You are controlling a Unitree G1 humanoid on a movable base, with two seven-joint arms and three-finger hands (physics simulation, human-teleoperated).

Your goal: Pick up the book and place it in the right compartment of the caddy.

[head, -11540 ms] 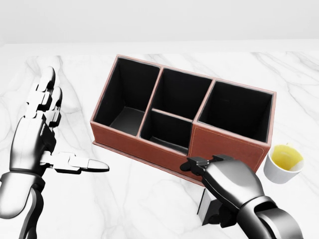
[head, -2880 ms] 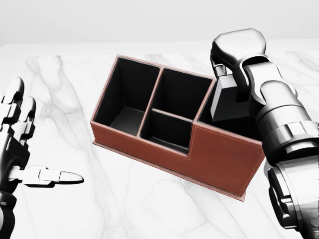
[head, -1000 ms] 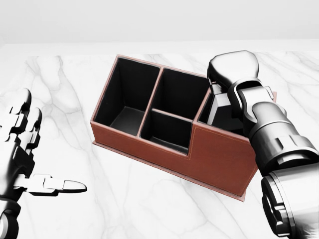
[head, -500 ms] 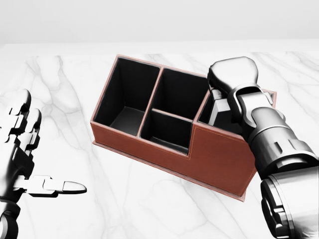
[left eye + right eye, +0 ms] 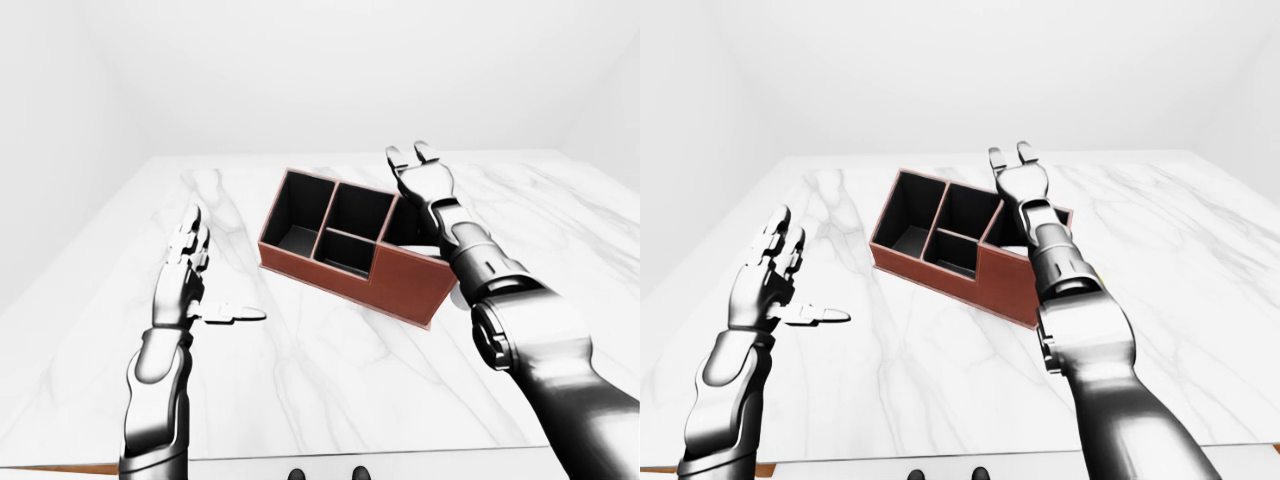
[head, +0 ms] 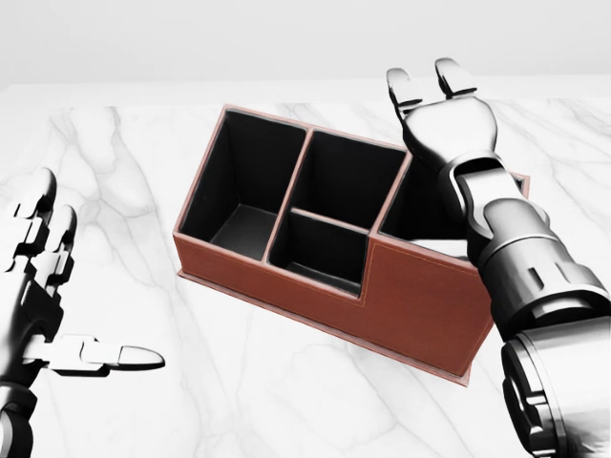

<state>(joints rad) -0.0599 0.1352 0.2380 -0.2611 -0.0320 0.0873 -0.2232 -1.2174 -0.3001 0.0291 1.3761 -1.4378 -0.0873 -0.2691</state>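
Now the right hand (image 6: 444, 114) hangs over the far rim of the caddy (image 6: 420, 301), above its right compartment (image 6: 425, 215); fingers (image 6: 409, 88) spread wide, gripping nothing. Below the hand & forearm, inside that compartment, the left-eye view shows a pale sliver that is probably the book (image 5: 424, 249); too little shows to tell how it lies, and the head view too shows just a pale strip of it, left of the arm. Left hand (image 6: 43, 305) is well off to the caddy's left, above bare marble worktop (image 6: 286, 391), palm flat, fingers straight, thumb (image 6: 105, 358) pointing toward the caddy, holding nothing. Caddy's other 3 compartments, left of the right hand, look dark inside.
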